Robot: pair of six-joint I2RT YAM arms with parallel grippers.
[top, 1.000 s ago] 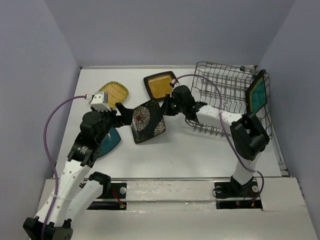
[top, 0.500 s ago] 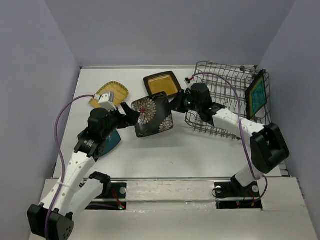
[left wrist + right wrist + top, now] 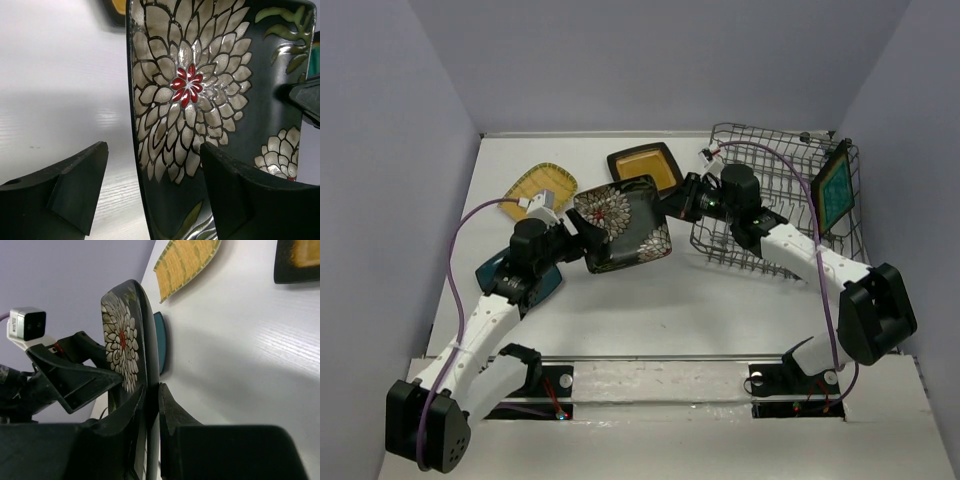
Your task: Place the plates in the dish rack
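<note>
The black floral plate is held off the table on edge between both arms. My right gripper is shut on its right rim, as the right wrist view shows against the plate. My left gripper is open, and its jaws straddle the plate's left edge with a gap on both sides. The teal brown-rimmed plate stands in the grey wire dish rack. The amber plate, the yellow gridded plate and the dark teal plate lie on the table.
The rack stands at the back right, beside the right wall. The dark teal plate lies partly under my left arm. In the right wrist view the gridded plate, the amber plate and the dark teal plate lie beyond the held plate.
The floral plate has risen off the table and shifted right and back, turning more upright. The right arm has drawn back toward the rack and the left arm has stretched after it.
</note>
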